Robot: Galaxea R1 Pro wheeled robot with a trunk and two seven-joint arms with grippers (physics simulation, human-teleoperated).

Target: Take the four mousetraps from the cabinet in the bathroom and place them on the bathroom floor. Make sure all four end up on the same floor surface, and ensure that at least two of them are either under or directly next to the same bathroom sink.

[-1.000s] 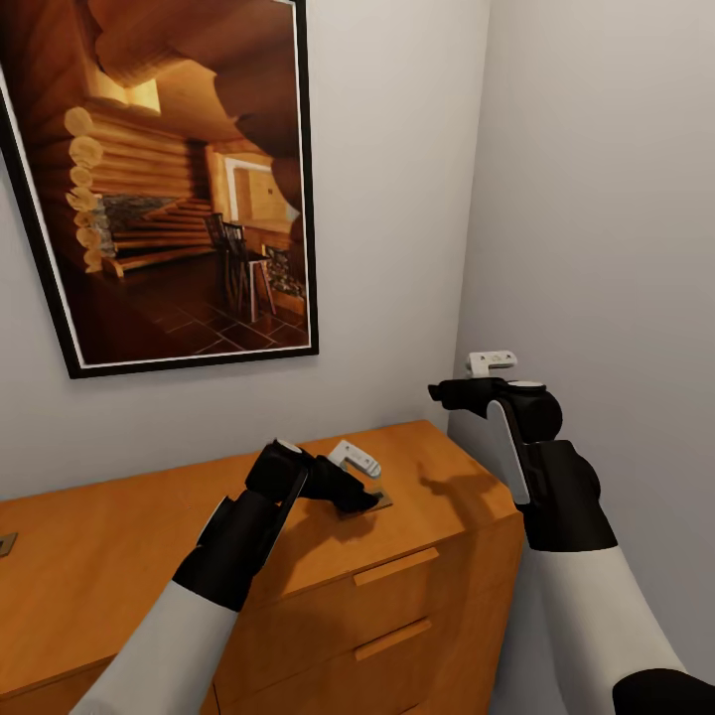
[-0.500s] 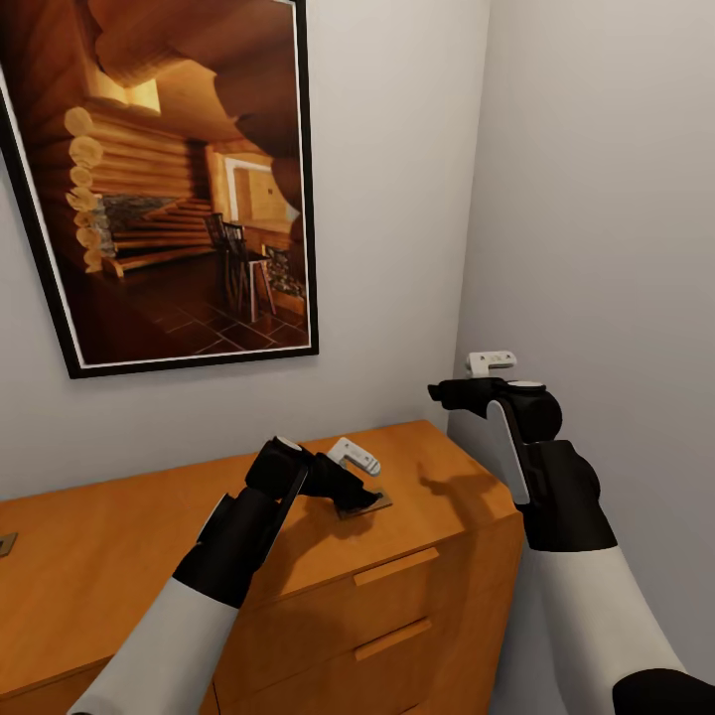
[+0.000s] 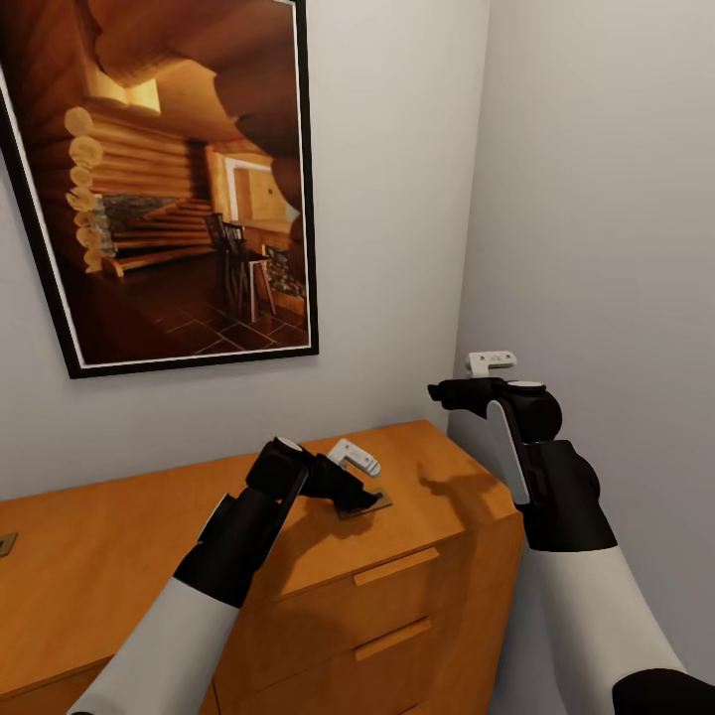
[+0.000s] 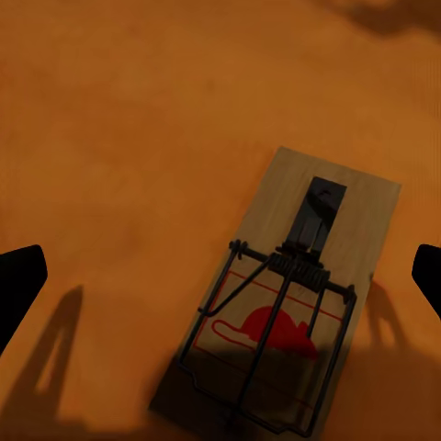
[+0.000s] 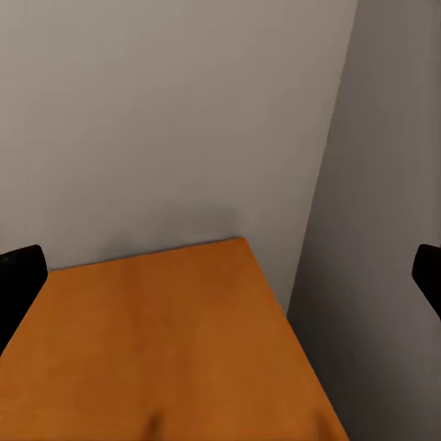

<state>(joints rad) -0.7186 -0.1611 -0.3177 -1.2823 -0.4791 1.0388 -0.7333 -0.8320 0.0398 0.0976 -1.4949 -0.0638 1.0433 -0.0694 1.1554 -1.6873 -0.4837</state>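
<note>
Tan wooden mousetrap (image 4: 289, 294) with black wire and red mouse print, between wide left jaws.

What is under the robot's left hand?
A mousetrap lies flat on the orange dresser top, between the open fingers of the left gripper. In the head view the gripper covers most of it.

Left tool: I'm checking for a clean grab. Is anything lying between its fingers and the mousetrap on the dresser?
No. In the left wrist view the mousetrap lies between the open fingers with bare dresser top around it.
</note>
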